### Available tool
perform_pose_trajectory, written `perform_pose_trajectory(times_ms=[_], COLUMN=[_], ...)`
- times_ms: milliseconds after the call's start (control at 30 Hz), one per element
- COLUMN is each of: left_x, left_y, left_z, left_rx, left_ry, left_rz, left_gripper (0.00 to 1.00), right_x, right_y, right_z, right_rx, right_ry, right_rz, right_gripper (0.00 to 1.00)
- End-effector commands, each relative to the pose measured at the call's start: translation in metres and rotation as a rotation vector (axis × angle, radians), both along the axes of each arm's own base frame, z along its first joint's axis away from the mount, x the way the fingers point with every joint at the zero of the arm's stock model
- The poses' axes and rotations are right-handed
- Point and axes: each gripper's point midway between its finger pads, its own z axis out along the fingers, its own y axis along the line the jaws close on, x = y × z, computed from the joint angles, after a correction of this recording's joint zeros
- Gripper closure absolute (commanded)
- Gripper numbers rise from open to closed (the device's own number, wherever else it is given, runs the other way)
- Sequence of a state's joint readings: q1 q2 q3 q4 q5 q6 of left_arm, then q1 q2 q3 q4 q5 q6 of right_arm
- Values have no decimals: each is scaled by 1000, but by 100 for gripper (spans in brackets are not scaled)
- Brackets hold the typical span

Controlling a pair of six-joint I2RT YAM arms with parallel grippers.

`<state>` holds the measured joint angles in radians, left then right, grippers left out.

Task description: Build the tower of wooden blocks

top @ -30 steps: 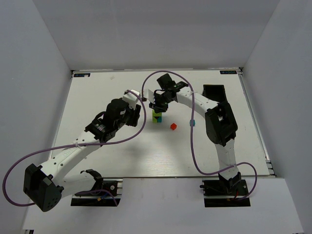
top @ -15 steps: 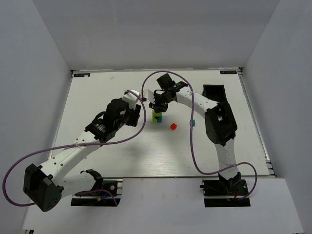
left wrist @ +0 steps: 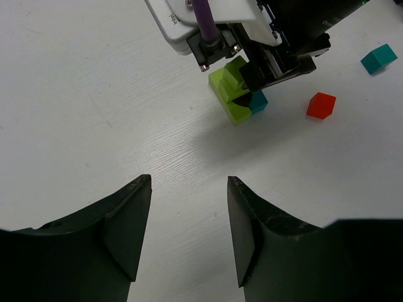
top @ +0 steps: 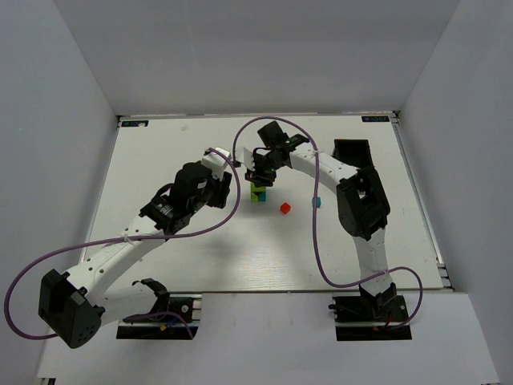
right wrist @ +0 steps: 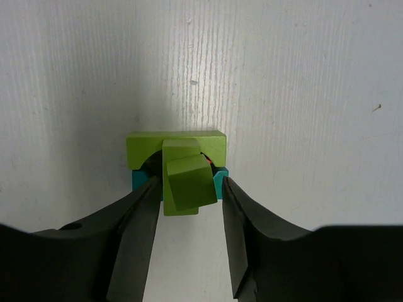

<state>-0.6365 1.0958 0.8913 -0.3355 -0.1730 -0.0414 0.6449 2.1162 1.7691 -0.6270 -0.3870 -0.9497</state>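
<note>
Right gripper (top: 258, 171) hangs over the wood block tower (top: 258, 193) in the middle of the table (top: 160, 152), seen from above; a red cube (top: 284, 208) and a teal cube (top: 316, 202) lie close by. From the left wrist, the left gripper (left wrist: 189, 182) is spread wide, holding nothing. From the right wrist, the fingers (right wrist: 135, 220) stand just beside the lime top cube (right wrist: 187, 184), not squeezing. That cube sits crooked, so a bump going up could knock it off.

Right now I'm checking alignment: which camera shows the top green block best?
Right wrist: it looks straight down on the top green block, skewed between the jaws. Left wrist shows part of it, behind the jaws; overhead it's a tiny speck.
</note>
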Motion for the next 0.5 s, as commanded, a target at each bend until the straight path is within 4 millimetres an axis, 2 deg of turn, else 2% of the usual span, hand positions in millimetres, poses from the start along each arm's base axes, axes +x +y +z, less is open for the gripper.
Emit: perform_pose_trajectory(times_ms=[0,133,267,333,467], left_x=[1,1,1,1,1], left_y=[4,4,4,4,4], left_z=[7,7,7,7,7], left_rx=[-9,-9,-9,-9,-9], left_ry=[-25,-25,-25,-25,-25], left_rz=[10,10,10,10,10], left_gripper=[38,38,38,38,38], right_x=[-2,-3,-7,-6,-5], right_y=[2,2,2,1,1], right_z=[7,8,10,14,17], right_rx=[13,15,24,28,38], right_ry=[-23,-22,-21,-33,-44], right_rz=[11,14,16,13,9], right_gripper=[49,48,43,37,36])
